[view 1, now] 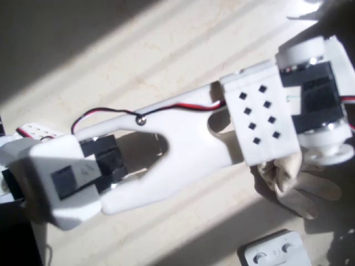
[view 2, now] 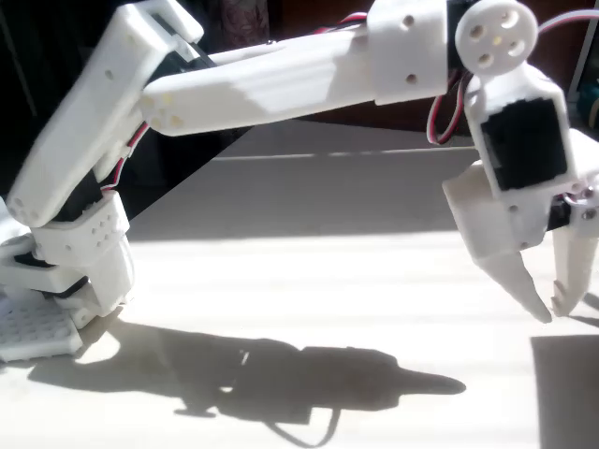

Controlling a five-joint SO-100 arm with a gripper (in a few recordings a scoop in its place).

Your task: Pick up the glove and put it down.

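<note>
In the overhead view the cream fabric glove (view 1: 297, 180) lies on the pale table at the lower right, its stubby fingers pointing right. Its upper part is hidden under my white wrist block. The fixed view shows my gripper (view 2: 550, 311) at the right edge, pointing down. Its two white fingertips (view 2: 535, 304) hang a little above the tabletop. The jaws stand slightly apart and hold nothing, so the gripper is open.
A white plastic box with round buttons (view 1: 274, 252) sits at the bottom edge, just below the glove. My arm's base (view 2: 65, 271) and a white perforated plate (view 2: 33, 332) stand at the left. Strong sunlight throws the arm's dark shadow (view 2: 309, 374) across the table.
</note>
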